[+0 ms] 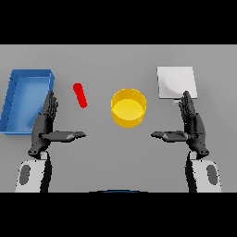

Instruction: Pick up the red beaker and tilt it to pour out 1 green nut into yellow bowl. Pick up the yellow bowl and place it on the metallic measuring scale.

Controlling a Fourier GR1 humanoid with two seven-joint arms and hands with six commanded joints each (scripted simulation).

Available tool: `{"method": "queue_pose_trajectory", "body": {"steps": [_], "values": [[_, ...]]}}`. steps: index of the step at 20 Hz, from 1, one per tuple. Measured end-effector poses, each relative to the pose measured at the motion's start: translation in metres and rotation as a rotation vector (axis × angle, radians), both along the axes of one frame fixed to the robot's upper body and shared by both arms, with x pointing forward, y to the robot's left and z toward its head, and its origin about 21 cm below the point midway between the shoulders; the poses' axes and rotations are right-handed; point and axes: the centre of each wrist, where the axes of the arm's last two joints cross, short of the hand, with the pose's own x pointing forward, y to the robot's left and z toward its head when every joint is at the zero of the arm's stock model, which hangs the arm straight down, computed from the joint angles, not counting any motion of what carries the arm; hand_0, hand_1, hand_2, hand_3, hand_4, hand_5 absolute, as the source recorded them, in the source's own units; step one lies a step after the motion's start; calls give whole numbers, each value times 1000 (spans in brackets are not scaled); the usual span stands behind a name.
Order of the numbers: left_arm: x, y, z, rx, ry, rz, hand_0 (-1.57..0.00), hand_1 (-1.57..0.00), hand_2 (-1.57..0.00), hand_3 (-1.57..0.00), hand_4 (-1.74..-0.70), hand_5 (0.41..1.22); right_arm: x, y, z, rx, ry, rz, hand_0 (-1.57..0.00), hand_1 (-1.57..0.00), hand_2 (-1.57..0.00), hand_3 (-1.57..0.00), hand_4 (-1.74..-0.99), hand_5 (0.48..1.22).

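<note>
A blue tray (18,99) sat at the far left of the grey table (115,65). The left hand (46,127) hovered beside it, fingers straight, thumb out, holding nothing. Just right of that hand was the red beaker (80,95), a slim shape whose long axis ran from far-left to near-right; which end was open could not be told. It looked light, stiff and probably smooth, best taken round its middle. The yellow bowl (128,108) stood upright in the centre, seemingly empty. The scale (176,82), a pale square, lay far right. Below it the right hand (190,127) mirrored the left, open and empty.
</note>
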Motion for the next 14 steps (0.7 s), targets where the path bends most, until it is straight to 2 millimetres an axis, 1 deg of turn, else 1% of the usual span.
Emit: {"method": "queue_pose_trajectory", "body": {"steps": [5,6,7,8,9,10,11,13,14], "values": [[2,2,0,1,3,1,1,1,1,1,-1151,599,2,-2,0,-1,3,-1,1,1,1,1,-1167,599],[5,0,3,3,-1,-6,1,1,1,1,-1151,599,2,-2,-1,1,12,1,1,1,1,1,-1167,599],[-3,4,5,66,-29,-32,1,1,1,1,-1156,599,-6,-6,2,-159,-78,1,1,1,1,1,-1163,595],[-12,5,6,111,-33,-44,1,1,1,1,-1158,599,-13,-3,1,-248,-109,8,1,1,1,1,-1162,594],[-15,7,12,132,-43,-51,1,1,1,1,-1161,599,-16,-2,2,-297,-119,6,1,1,1,1,-1160,591],[-18,5,13,141,-32,-59,1,1,1,1,-1163,599,-21,2,2,-330,-129,14,1,1,1,1,-1159,590],[-19,5,16,152,-27,-64,1,1,1,1,-1163,600,-20,1,7,-349,-118,0,1,1,1,1,-1162,591],[-21,8,20,172,-22,-79,1,1,1,1,-1164,603,-23,1,6,-340,-110,0,1,1,1,1,-1183,596],[-18,8,21,179,-5,-77,1,1,1,1,-1161,602,-28,3,6,-329,-120,4,1,1,1,1,-1192,600]]}}
